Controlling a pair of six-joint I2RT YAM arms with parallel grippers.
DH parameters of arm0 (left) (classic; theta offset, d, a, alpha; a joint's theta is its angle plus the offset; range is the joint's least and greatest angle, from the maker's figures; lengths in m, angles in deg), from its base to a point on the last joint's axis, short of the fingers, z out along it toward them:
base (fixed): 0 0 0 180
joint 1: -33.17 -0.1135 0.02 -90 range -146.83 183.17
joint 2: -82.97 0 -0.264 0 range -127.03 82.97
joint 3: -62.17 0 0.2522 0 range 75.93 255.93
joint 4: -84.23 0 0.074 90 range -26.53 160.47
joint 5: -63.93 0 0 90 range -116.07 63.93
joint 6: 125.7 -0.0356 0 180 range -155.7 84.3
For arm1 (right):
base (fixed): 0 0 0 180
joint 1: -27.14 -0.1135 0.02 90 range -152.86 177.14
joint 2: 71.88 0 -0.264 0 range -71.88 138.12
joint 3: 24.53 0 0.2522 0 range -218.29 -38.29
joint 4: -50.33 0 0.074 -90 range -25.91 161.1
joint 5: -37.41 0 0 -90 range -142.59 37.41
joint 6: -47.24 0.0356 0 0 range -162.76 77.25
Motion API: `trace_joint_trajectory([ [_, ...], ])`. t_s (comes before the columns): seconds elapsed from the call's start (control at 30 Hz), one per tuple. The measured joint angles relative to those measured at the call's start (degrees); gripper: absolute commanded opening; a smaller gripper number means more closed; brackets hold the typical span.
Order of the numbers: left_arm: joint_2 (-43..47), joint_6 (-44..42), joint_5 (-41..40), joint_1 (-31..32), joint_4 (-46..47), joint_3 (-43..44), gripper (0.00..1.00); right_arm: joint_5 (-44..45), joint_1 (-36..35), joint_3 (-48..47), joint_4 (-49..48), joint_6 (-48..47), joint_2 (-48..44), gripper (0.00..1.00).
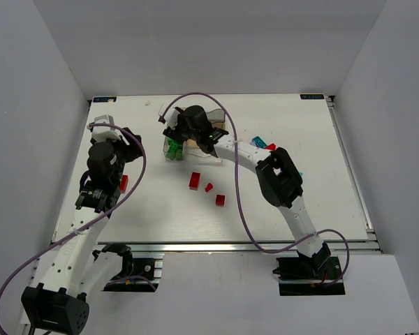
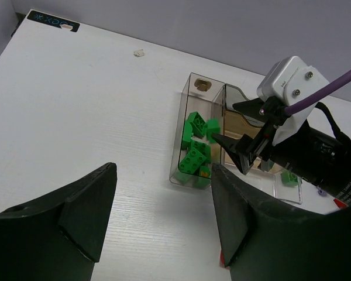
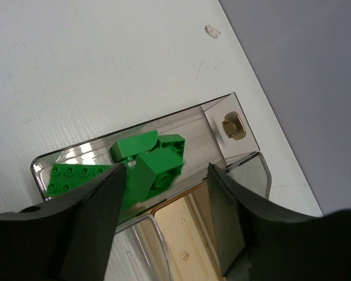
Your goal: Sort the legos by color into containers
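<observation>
The right hand (image 3: 167, 172) hangs over the long narrow compartment of the organizer tray (image 2: 178, 149), which sits at the far middle of the counter (image 1: 160, 209). Its fingers (image 3: 99, 205) stand apart, and a green brick (image 3: 158, 170) shows between them – blurred, right by one finger and clear of the other, so nothing is clamped. Below it, more green bricks (image 2: 196, 143) lie heaped in that narrow compartment; a small brass-coloured piece (image 3: 233, 126) sits at its far end. One other green brick (image 2: 289, 177) lies in a wider compartment behind the right hand.

The left hand (image 2: 162, 175) hovers to the left of the tray, well apart from it – fingers wide, nothing between them.

Three red bricks (image 1: 209, 187) lie loose on the counter near the tray, a fourth (image 1: 123, 183) beside the left arm. A light blue brick (image 1: 260, 142) and another red one (image 1: 271, 146) lie to the tray's right.
</observation>
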Motion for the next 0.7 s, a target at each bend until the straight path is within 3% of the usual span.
trace_joint_trajectory([
  [0.13,-0.2,0.0,0.0,0.0,0.0,0.0,0.75,-1.7,0.7,-0.6,-0.8,1.2,0.8,0.78],
  [0.27,-0.3,0.0,0.0,0.0,0.0,0.0,0.75,-2.5,1.2,-1.4,-0.7,2.2,1.3,0.77],
  [0.3,-0.3,0.0,0.0,0.0,0.0,0.0,0.75,-2.6,1.5,-1.4,-0.7,2.5,1.3,0.63],
  [0.4,-0.3,0.0,0.2,0.0,0.0,0.0,0.74,-2.8,2.5,-1.5,0.3,3.1,0.9,0.0],
  [0.57,-0.3,0.0,1.6,0.0,0.1,0.0,0.73,-7.6,8.0,0.3,8.7,3.8,-5.4,0.02],
  [0.6,-0.3,0.0,1.9,0.0,0.2,0.0,0.73,-9.9,9.9,2.3,10.1,3.6,-8.2,0.2],
  [0.67,-0.3,0.0,2.6,0.0,0.2,0.0,0.73,-13.7,14.6,6.6,13.2,3.6,-14.5,0.33],
  [0.7,-0.3,0.1,2.9,0.0,0.2,0.0,0.73,-14.7,17.1,8.5,13.7,4.0,-17.6,0.49],
])
